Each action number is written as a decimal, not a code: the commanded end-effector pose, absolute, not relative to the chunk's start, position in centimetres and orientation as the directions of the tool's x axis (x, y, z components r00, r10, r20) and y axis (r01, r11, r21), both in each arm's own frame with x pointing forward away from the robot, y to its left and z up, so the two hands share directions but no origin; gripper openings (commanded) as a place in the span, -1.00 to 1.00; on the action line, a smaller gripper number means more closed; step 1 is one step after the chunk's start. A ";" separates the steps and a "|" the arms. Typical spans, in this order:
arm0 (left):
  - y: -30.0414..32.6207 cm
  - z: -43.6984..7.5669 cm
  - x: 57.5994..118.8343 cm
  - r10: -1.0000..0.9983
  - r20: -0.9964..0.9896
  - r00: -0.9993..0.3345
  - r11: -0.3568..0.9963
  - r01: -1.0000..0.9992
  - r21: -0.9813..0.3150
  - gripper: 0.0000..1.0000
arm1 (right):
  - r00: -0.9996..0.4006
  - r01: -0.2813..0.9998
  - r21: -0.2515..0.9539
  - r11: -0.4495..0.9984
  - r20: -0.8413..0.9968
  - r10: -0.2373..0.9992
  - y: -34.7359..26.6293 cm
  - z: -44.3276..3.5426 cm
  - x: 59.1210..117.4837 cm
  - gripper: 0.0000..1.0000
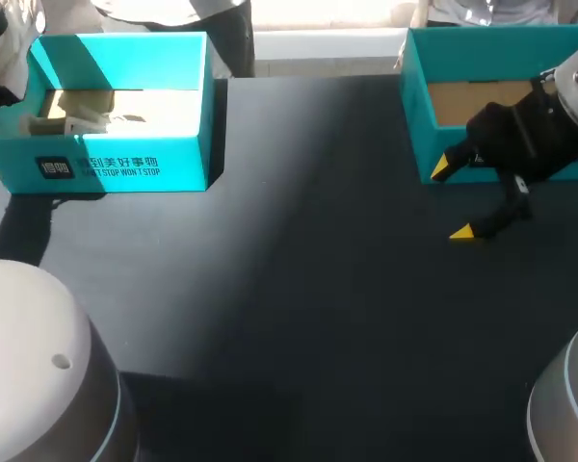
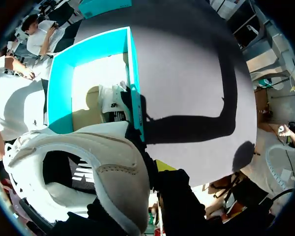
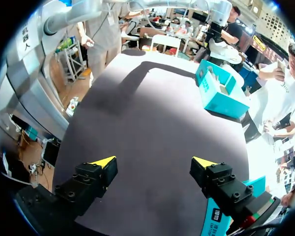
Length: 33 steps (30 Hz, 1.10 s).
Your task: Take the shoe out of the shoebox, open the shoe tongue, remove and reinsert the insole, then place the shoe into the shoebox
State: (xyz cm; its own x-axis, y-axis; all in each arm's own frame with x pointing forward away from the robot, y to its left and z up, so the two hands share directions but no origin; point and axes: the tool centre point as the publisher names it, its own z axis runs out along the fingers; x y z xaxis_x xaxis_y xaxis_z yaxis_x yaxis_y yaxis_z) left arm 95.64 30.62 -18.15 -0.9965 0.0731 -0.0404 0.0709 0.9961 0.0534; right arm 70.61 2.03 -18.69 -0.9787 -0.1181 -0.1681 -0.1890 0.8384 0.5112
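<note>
My left fingers [image 2: 163, 165] pinch the white shoe [image 2: 103, 162] at its heel end. Only one yellow tip shows, just beside the collar; the other is hidden by the shoe. The shoe hangs in the air above the near end of the teal box [image 2: 56, 93], its opening turned toward my wrist. A second shoe [image 2: 110, 103] lies inside that box, against the long wall. The box stands at the far left of the table [image 1: 299, 289].

My right fingers [image 1: 462, 232] are spread wide with nothing between them. They hang high over the table near the front wall of the other box [image 1: 419, 96], far right. One tip is close to that wall and the other is out over the bare top. This box shows a brown cardboard floor.
</note>
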 end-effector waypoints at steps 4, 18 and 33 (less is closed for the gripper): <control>30.9 -18.9 100.5 0.050 -0.019 -0.999 0.998 0.049 0.030 -1.00 | -0.979 -0.189 0.510 0.839 -0.166 -0.119 2.1 -18.8 70.7 1.00; 30.6 -19.3 102.9 0.007 -0.020 -1.000 0.998 0.006 0.055 -1.00 | -0.979 -0.189 0.510 0.839 -0.166 -0.119 2.1 -18.8 70.7 1.00; 32.3 -19.9 104.1 0.552 0.044 -0.833 0.831 0.554 0.050 -1.00 | -0.979 -0.189 0.510 0.839 -0.166 -0.119 2.1 -18.8 70.7 1.00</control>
